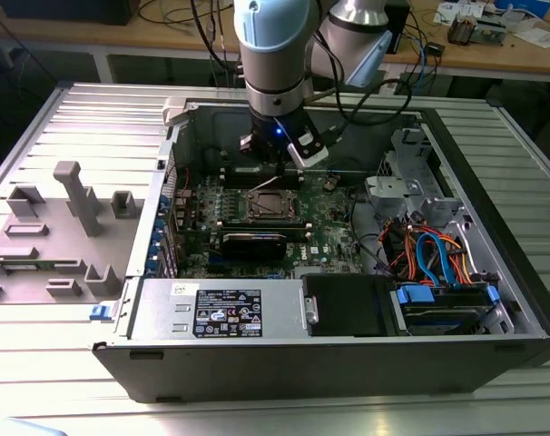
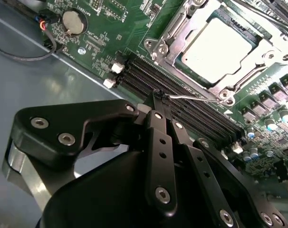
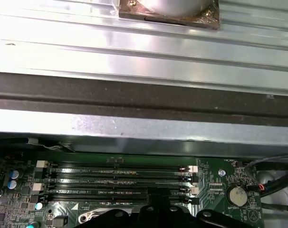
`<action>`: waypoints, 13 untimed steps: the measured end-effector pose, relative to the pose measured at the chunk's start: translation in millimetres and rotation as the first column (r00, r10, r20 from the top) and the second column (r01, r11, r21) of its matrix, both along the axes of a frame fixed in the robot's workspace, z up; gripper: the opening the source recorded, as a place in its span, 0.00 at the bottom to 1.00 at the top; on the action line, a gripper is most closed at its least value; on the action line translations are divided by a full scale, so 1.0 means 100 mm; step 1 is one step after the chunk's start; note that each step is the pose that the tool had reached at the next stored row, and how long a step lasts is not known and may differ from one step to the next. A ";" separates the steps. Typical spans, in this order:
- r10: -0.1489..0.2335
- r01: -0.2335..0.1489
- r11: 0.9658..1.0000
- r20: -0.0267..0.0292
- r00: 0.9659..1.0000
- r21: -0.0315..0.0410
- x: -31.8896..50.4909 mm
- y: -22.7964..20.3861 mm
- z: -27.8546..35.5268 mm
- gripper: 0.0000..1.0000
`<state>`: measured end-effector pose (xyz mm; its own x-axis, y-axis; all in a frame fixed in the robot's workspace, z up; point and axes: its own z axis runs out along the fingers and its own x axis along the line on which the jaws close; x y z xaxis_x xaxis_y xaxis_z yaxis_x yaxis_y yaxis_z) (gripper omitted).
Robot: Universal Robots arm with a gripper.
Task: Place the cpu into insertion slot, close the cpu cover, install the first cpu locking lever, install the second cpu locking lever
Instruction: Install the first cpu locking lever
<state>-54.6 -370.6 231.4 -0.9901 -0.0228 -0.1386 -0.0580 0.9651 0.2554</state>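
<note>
- Silvery-grey cpu [image 2: 217, 47]: lies flat in the insertion slot [image 1: 257, 206]. In the second wrist view its metal top shows through the window of the cpu cover [image 2: 258, 64].
- Cpu cover: thin silvery frame, folded down flat over the edges of the cpu.
- Insertion slot: sits on the green circuit board [image 2: 110, 33], just beside the rows of long memory slots [image 3: 120, 180].
- Locking lever [image 2: 194, 98]: thin bright wire that runs from one corner of the insertion slot, angled away from its rim, across the memory slots to the tip of the tool.
- Tool [image 2: 159, 97]: black, with its fingers brought together. The tips hang over the memory slots and touch the free end of the locking lever. Whether the wire is pinched between them cannot be told.
- Arm [image 1: 273, 54]: in the exterior view it reaches down into the open computer case [image 1: 348, 363], with the tool just beside the insertion slot.
- Coin battery [image 2: 74, 21]: round and silvery, on the circuit board near one end of the memory slots.
- Black card [image 1: 252, 241]: long and narrow, just beside the insertion slot on the side away from the tool.
- Cables [image 1: 434, 254]: blue and orange, inside the computer case toward the exterior view's right.
- Worktop [image 1: 529, 136]: ribbed metal, carrying the computer case. A grey holder [image 1: 66, 227] lies on it at the exterior view's left.
</note>
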 end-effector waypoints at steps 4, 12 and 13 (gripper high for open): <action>0.006 -0.006 1.000 0.000 1.000 0.000 0.000 0.001 0.069 0.11; 0.009 -0.009 1.000 0.008 1.000 0.001 -0.055 -0.002 0.100 0.11; 0.009 -0.009 1.000 0.009 1.000 0.001 -0.064 -0.005 0.093 0.11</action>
<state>-61.0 -371.0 240.7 -0.9885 -0.0320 -0.1478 -0.0694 0.9643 0.2555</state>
